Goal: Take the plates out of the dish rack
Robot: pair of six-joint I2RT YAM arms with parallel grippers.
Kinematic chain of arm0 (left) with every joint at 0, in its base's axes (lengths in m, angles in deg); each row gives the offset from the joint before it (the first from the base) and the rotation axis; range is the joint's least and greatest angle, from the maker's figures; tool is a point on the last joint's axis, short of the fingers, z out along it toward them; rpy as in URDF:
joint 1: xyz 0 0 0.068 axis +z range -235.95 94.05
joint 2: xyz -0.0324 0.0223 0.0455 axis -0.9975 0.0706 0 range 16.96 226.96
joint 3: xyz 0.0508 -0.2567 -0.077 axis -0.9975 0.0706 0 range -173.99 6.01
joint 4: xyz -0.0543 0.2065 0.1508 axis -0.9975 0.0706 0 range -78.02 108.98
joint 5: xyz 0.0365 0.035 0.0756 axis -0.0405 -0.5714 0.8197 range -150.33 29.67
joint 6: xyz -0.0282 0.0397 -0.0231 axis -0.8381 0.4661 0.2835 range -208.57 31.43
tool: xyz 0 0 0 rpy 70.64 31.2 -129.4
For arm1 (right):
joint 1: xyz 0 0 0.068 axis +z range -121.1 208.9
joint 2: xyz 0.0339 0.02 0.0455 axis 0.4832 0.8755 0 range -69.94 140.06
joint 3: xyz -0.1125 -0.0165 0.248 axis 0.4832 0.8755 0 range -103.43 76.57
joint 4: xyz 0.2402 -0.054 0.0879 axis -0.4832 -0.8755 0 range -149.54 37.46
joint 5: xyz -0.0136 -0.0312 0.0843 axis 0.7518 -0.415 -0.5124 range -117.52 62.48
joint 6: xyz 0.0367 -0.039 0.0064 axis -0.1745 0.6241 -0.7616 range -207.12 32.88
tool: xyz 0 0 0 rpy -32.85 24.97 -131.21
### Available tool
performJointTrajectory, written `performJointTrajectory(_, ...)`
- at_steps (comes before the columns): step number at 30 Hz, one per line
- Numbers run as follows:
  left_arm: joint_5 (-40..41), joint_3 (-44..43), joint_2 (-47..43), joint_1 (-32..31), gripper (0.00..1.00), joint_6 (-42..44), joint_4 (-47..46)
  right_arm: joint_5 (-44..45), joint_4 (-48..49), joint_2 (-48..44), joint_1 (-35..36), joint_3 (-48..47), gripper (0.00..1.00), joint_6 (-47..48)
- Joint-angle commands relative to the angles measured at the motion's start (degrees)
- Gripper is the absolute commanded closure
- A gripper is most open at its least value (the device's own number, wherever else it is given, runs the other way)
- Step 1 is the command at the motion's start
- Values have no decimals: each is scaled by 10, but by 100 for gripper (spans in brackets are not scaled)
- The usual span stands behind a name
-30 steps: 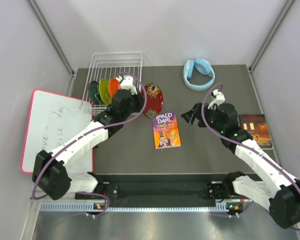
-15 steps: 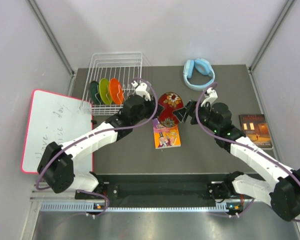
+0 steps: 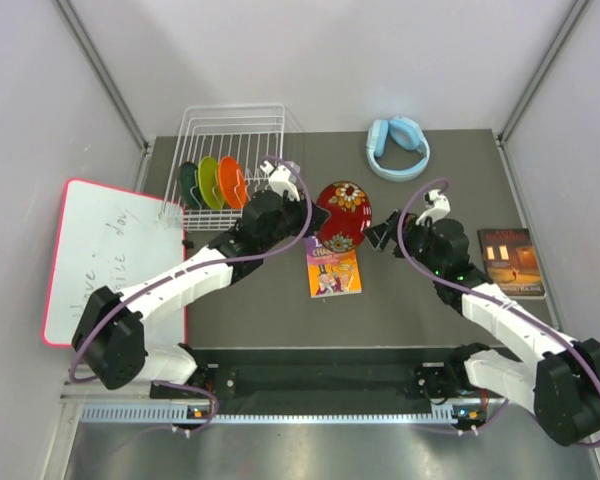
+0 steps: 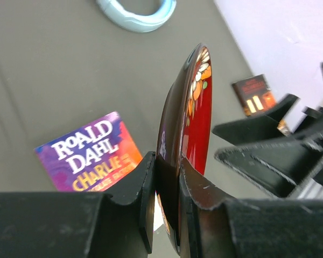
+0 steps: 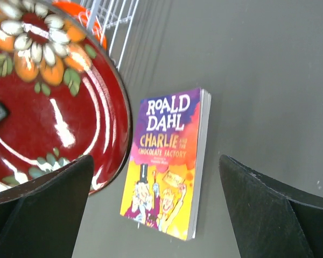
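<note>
My left gripper (image 3: 315,222) is shut on the rim of the glossy red patterned plate (image 3: 343,213) and holds it above the table, right of the dish rack (image 3: 232,135). In the left wrist view the plate (image 4: 196,121) stands edge-on between my fingers (image 4: 145,199). The dark green (image 3: 188,185), lime green (image 3: 208,182) and orange (image 3: 229,181) plates stand upright in the white wire rack. My right gripper (image 3: 382,236) is open and empty just right of the red plate; its wrist view shows the plate (image 5: 48,107) at the left.
A Roald Dahl paperback (image 3: 332,272) lies under the red plate's near edge. Blue headphones (image 3: 397,147) lie at the back. A dark book (image 3: 511,262) lies at the right. A whiteboard (image 3: 110,255) lies at the left.
My left gripper carried the red plate from beside the rack rightwards to the table's middle. My right gripper came in close to it, then drew back slightly to the right.
</note>
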Motion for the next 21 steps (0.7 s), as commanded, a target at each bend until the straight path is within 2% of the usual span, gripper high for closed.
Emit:
performJointTrajectory(1, -58, 10, -18, 1, 100, -30, -131, -54, 108, 19, -18, 2, 0, -11)
performJointTrajectory(6, -111, 26, 6, 1, 100, -61, -185, -119, 218, 73, -19, 9, 1, -29)
performJointTrajectory(9, -125, 43, 9, 1, 100, -77, -219, -157, 268, 115, -20, 0, 6, -49)
performJointTrajectory(10, -128, 46, 10, 1, 100, -82, -229, -176, 279, 128, -20, -2, 19, -61)
performJointTrajectory(12, -129, 48, 13, 2, 100, -86, -235, -193, 343, 154, -21, 12, 33, -78)
performJointTrajectory(13, -130, 49, 15, 5, 100, -88, -235, -199, 371, 160, -23, 20, 54, -96)
performJointTrajectory(15, -128, 54, 18, 8, 100, -90, -235, -216, 439, 168, -32, 46, 82, -117)
performJointTrajectory(16, -126, 56, 19, 10, 100, -89, -235, -219, 454, 168, -39, 55, 100, -134)
performJointTrajectory(19, -116, 60, 25, 15, 98, -84, -222, -233, 466, 152, -68, 82, 100, -147)
performJointTrajectory(21, -105, 53, 31, 16, 76, -64, -207, -220, 449, 115, -96, 107, 100, -150)
